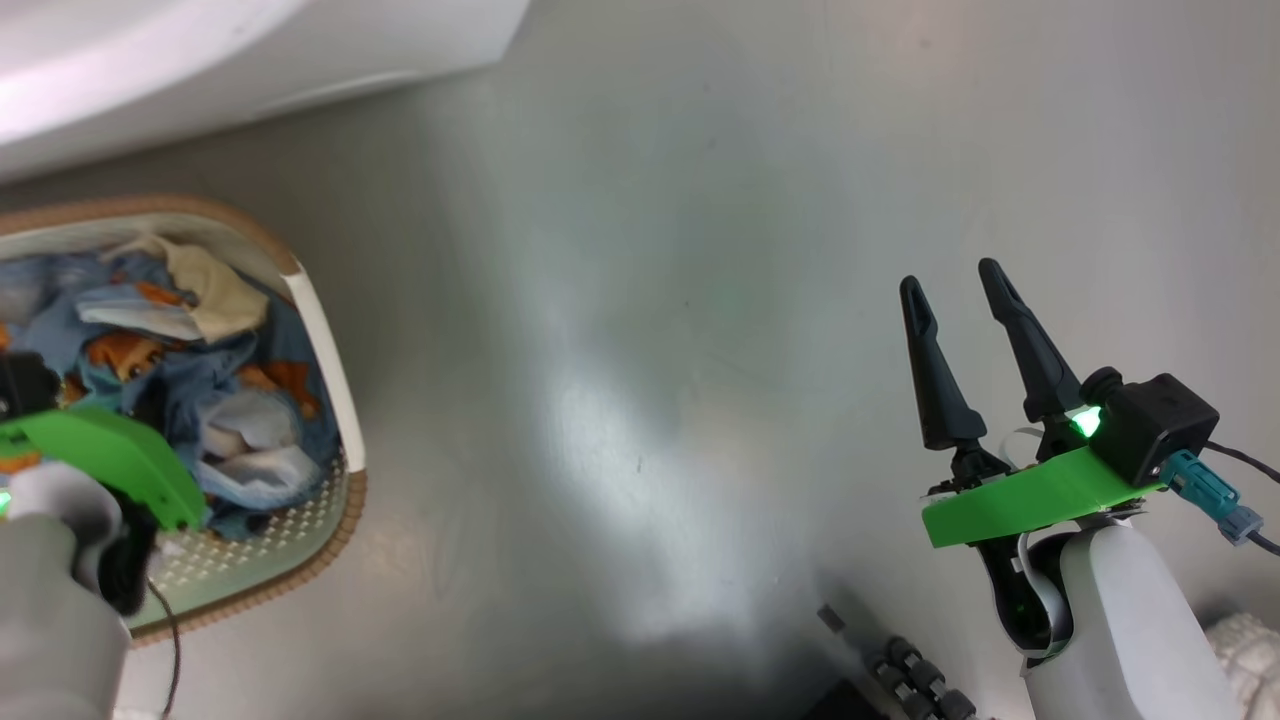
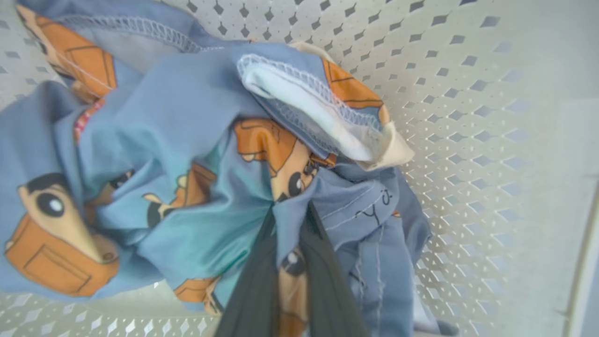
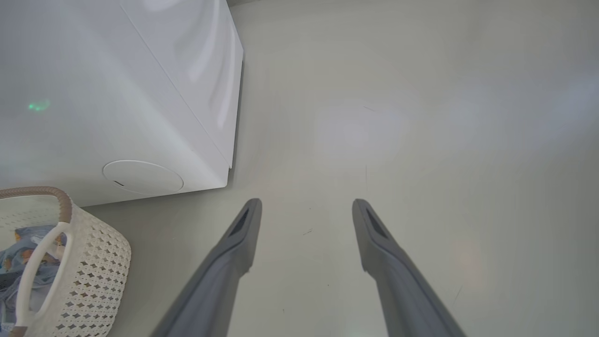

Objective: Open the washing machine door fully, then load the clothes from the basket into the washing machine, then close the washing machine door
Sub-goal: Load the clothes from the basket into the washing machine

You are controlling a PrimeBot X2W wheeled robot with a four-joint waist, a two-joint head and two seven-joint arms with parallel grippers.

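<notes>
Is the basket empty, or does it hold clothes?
Not empty: the clothes lie bundled inside the basket, and the left gripper pinches a fold of them.

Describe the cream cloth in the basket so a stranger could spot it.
Below the white washing machine in the head view, the basket stands at left on the floor. Among the clothes in it, the cream cloth lies nearest the machine: plain beige, the rest blue with orange prints.
</notes>
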